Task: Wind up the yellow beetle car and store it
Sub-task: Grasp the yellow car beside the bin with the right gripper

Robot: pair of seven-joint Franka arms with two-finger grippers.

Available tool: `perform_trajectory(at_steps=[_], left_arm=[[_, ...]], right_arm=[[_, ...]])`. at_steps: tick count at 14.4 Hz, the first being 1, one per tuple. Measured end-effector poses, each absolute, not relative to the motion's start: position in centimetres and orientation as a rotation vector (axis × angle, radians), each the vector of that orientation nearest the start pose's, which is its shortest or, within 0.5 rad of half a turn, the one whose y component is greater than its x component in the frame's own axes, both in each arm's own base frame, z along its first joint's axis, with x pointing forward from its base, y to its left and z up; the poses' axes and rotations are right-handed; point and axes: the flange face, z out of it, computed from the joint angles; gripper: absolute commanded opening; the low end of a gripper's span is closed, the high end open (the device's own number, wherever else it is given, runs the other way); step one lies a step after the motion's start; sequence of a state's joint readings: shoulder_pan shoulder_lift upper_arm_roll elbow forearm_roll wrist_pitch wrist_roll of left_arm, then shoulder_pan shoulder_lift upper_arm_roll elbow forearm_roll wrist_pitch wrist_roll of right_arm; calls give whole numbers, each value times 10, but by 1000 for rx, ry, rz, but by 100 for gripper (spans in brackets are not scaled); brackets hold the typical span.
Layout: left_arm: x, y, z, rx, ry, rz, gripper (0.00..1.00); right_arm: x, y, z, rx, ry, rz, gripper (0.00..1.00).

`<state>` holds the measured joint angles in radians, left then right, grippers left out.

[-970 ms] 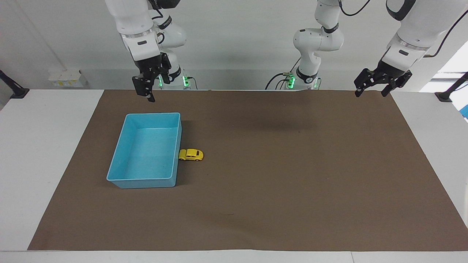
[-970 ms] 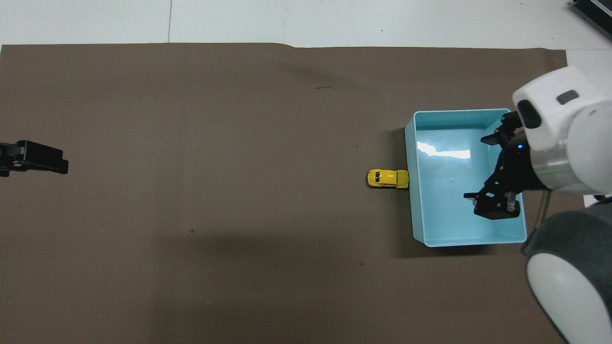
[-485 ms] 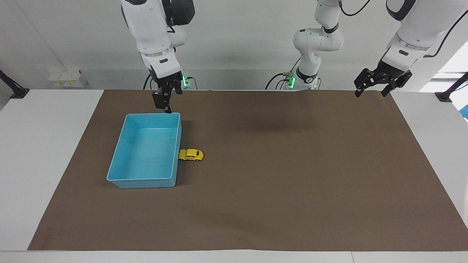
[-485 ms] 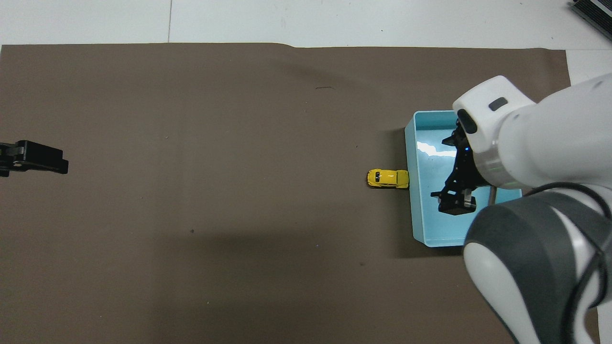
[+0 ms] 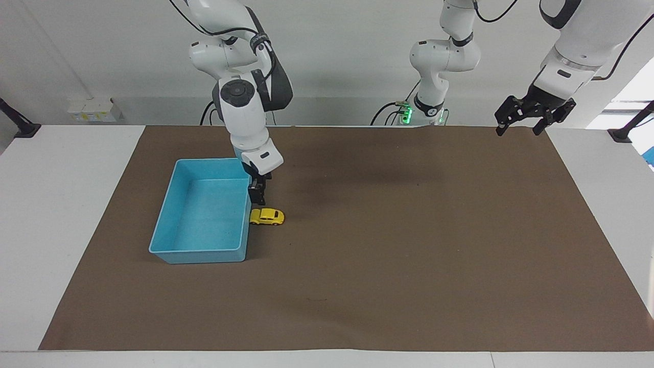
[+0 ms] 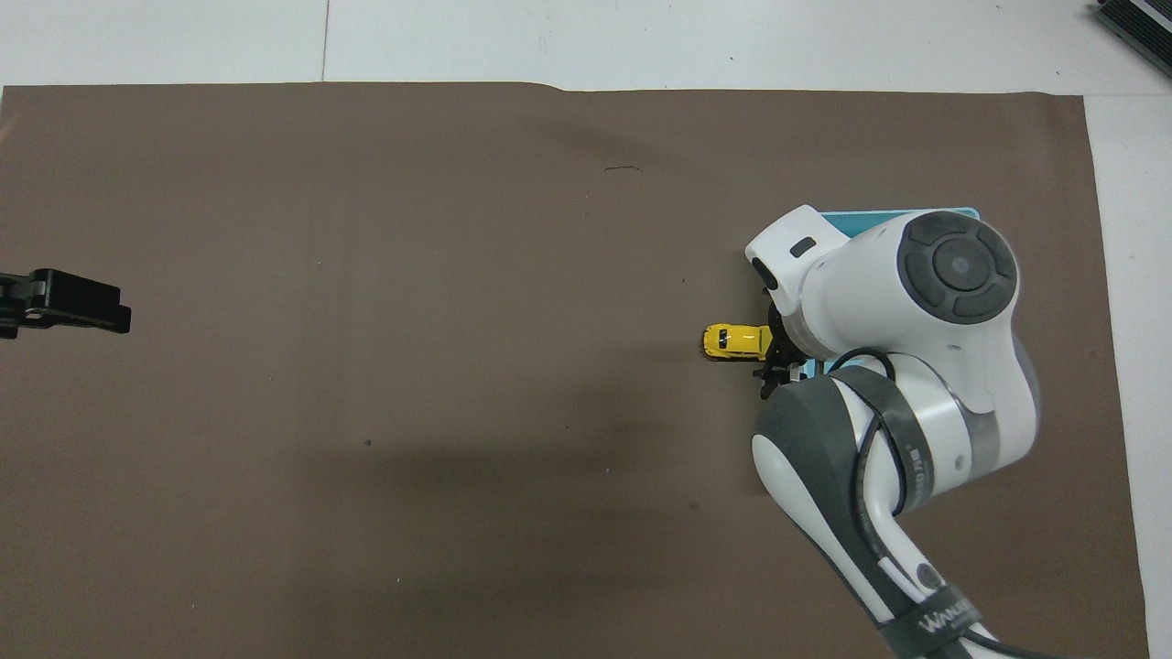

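1. My right tool hangs low over the brown mat, just above the yellow beetle car and beside the rim of the blue bin; in the facing view a gap shows between tool and toy, so I judge no contact yet.
2. The car sits on its wheels on the mat, one end right against the bin wall that faces the left arm's end of the bench.
3. The right tool's jaws stand wide and carry nothing; from overhead the arm's wrist covers most of it.
4. My left tool waits in the air over the middle of the mat's side at its own end, jaws spread and empty.
5. Progress, as I read it: nothing is done. The car is ungripped and outside the bin, which looks empty where it shows.
6. Left to do: grip the car, wind it up, and set it in the bin.
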<state>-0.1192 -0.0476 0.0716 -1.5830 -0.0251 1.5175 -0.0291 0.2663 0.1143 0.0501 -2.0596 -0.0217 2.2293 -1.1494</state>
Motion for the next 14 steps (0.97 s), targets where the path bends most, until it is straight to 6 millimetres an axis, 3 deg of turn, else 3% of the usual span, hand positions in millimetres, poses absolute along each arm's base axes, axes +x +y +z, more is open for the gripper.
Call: perform_trajectory(at_steps=[4,6,7,8,9,12,14], left_arm=[[534,-27,640,-3169,31,30,100],[534,-27,640,-3169,31,30,100],[534,-27,640,-3169,31,30,100],[534,-27,640,-3169,31,30,100],[534,-27,640,-3169,31,30,100],[534,-27,640,-3169,30,31,100],[534,-27,640,-3169,30,31,100]], right_arm=[[546,177,339,-2333,-2180,-63,100],[552,178,316,-2328,-2202,-79,86],[554,178,305,-2325,-2214,-78,75],[556,176,295,-2323,-2223,-76,45],[556,174,290,-2321,-2229,-66,3],[559,174,292,-2321,-2233,-63,0],[565,179,304,-2321,-2233,-55,0]])
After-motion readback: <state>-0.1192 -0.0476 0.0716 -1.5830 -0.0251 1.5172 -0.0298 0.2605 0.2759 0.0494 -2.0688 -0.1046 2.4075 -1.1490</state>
